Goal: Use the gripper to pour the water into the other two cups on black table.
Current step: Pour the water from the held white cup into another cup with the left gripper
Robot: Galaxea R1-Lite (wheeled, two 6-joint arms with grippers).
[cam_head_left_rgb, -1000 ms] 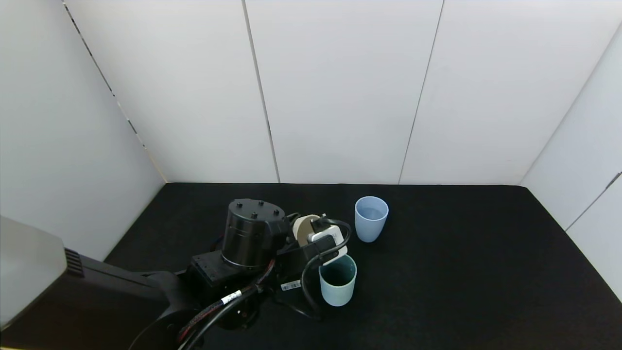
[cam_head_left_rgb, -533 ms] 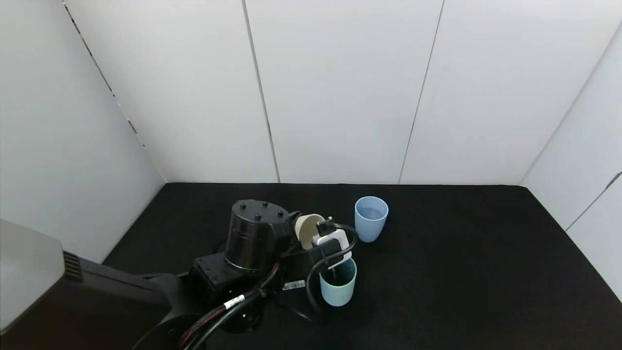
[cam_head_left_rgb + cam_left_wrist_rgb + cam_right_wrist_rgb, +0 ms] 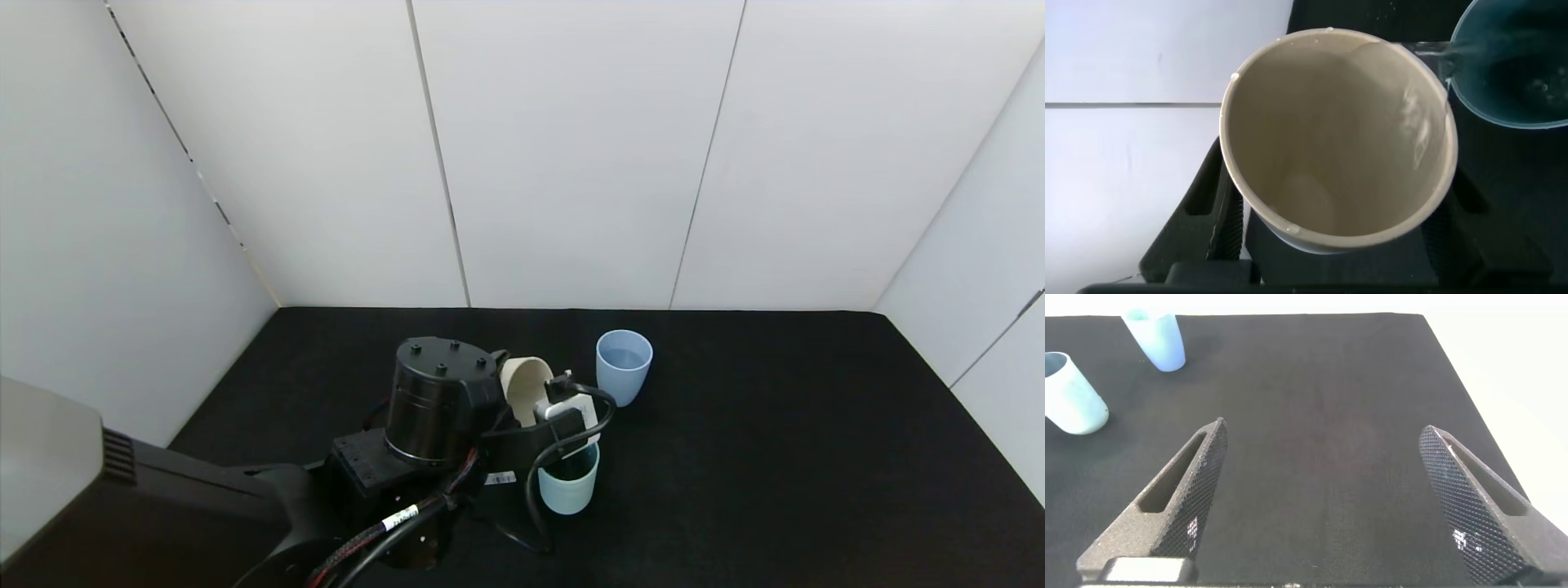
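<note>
My left gripper [image 3: 532, 402] is shut on a beige cream cup [image 3: 522, 384], held tilted above the pale teal cup [image 3: 569, 490] on the black table [image 3: 775, 457]. In the left wrist view the beige cup [image 3: 1331, 139] sits between the black fingers [image 3: 1200, 204], and a thin stream of water [image 3: 1427, 49] runs from its rim into the teal cup [image 3: 1519, 73]. The periwinkle blue cup [image 3: 624, 367] stands upright behind, with a faint sheen of water inside. My right gripper [image 3: 1323, 457] is open and empty, well above the table's right side.
White panel walls enclose the table at the back and both sides. The right wrist view shows the teal cup [image 3: 1074, 396] and the blue cup [image 3: 1155, 339] far off. The left arm's cables [image 3: 539, 490] loop beside the teal cup.
My left gripper has turned a little, tipping the beige cup further over the teal cup. Both standing cups have stayed put.
</note>
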